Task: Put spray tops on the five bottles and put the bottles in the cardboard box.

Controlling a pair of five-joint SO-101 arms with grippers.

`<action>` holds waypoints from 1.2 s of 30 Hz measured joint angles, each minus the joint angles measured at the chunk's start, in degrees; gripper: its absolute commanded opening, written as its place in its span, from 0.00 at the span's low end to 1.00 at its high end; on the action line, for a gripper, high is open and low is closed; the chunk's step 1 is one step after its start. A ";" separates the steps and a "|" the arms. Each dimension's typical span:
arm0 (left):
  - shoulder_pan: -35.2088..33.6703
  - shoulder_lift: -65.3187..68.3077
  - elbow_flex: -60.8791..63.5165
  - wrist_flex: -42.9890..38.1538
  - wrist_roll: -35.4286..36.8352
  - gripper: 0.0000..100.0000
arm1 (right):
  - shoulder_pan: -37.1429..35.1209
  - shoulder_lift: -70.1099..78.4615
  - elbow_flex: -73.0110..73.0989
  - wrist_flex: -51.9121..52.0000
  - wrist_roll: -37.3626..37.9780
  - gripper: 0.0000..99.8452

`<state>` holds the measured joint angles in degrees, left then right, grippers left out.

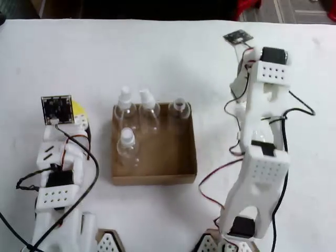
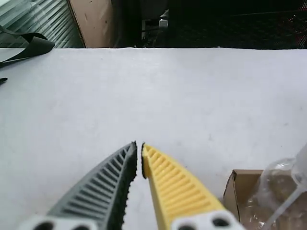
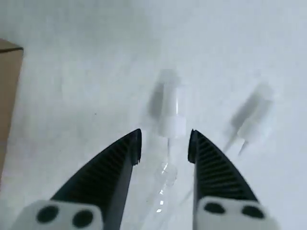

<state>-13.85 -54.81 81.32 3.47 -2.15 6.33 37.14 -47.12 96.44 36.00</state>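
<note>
Okay, high view: the cardboard box (image 1: 152, 179) sits mid-table (image 1: 157, 58) with four bottles (image 1: 127, 149) standing inside. Three carry spray tops; the far-right bottle (image 1: 179, 109) looks uncapped. The left arm (image 1: 58, 173) is left of the box. The right arm (image 1: 260, 157) is on its right, stretched toward the far side.

Left wrist view: the left gripper (image 2: 139, 153) has its grey and yellow fingers closed to a hairline, holding nothing, over bare table. A box corner and one bottle (image 2: 280, 184) are nearby.

Right wrist view: the right gripper (image 3: 164, 143) has its jaws parted, gripping nothing. A spray top (image 3: 168, 117) lies on the table just past the tips, its tube running between them. A second spray top (image 3: 252, 115) lies beside it, and the box edge is off to the side.
</note>
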 measured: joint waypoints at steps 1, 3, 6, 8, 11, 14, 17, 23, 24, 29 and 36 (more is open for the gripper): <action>0.00 0.00 0.00 0.00 0.00 0.02 | 0.35 2.02 -3.25 0.26 0.00 0.16; 0.00 0.00 0.00 0.00 0.00 0.02 | 0.97 5.45 -8.09 0.35 0.18 0.16; 0.00 0.00 0.00 0.00 0.00 0.02 | 1.14 9.67 -10.46 0.44 1.32 0.16; 0.00 0.00 0.00 0.00 0.00 0.02 | 0.97 11.78 -11.16 0.44 2.64 0.17; 0.00 0.00 0.00 0.00 0.00 0.02 | 0.88 13.19 -11.52 0.44 3.25 0.17; 0.00 0.00 0.00 -0.18 0.00 0.02 | 0.88 14.07 -11.52 0.44 4.22 0.17; 0.00 0.00 0.00 -0.35 0.00 0.02 | 0.88 14.07 -11.52 0.44 5.45 0.17; 0.00 0.00 0.00 -0.53 0.00 0.02 | 0.88 14.68 -10.81 0.44 5.80 0.16; 0.00 0.00 0.00 -0.53 0.00 0.02 | 0.88 15.56 -10.81 0.44 5.80 0.16; 0.00 0.00 0.00 -0.53 0.00 0.02 | 0.97 18.81 -11.25 0.44 5.98 0.16; 0.00 0.00 0.00 -0.53 0.00 0.02 | 0.88 24.35 -16.00 0.44 5.98 0.06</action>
<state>-13.85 -54.81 81.32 2.95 -2.15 7.21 61.49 -63.12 96.88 41.98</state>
